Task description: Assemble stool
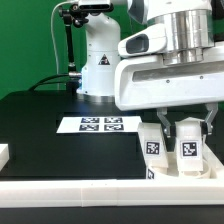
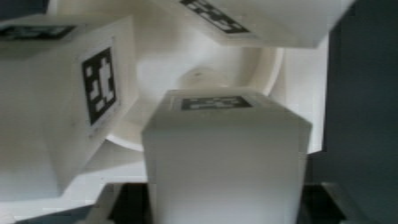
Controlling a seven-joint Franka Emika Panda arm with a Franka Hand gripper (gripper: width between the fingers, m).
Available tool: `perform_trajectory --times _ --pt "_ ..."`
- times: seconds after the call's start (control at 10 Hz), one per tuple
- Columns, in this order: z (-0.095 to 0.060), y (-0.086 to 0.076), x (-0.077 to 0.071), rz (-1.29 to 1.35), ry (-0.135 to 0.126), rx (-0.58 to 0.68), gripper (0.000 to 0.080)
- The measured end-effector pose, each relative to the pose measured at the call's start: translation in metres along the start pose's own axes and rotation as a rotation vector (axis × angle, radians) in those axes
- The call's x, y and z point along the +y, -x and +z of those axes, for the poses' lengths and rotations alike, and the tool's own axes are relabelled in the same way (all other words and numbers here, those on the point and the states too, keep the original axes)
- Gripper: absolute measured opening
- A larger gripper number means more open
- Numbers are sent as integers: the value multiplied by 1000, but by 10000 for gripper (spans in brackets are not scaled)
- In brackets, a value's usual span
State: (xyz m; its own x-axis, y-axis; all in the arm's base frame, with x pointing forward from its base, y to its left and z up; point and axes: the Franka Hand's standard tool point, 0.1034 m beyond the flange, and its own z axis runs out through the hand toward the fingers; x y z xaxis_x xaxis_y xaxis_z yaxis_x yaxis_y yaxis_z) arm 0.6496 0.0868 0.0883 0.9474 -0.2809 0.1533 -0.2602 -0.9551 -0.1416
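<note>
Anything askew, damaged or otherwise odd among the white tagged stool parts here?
Nothing looks damaged or spilled. The gripper is low over upright white tagged block legs near the white wall. The flat marker board lies square.

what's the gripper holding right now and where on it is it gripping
It cannot be told for certain. The gripper sits down among the white tagged stool legs, fingers beside one leg's upper part, but whether it is clamped is not visible.

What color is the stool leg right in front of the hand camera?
White, with a black-and-white square tag on top. The leg shows best in the wrist view.
</note>
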Motion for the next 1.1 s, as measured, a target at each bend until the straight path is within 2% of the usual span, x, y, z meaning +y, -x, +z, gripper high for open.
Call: perform_trajectory --times 0.3,0.5,1.1 --pt "0 0 0 255 -10 -3 340" --pt "0 0 0 389 -3 -5 340" --pt "1 2 0 842 -10 -21 340"
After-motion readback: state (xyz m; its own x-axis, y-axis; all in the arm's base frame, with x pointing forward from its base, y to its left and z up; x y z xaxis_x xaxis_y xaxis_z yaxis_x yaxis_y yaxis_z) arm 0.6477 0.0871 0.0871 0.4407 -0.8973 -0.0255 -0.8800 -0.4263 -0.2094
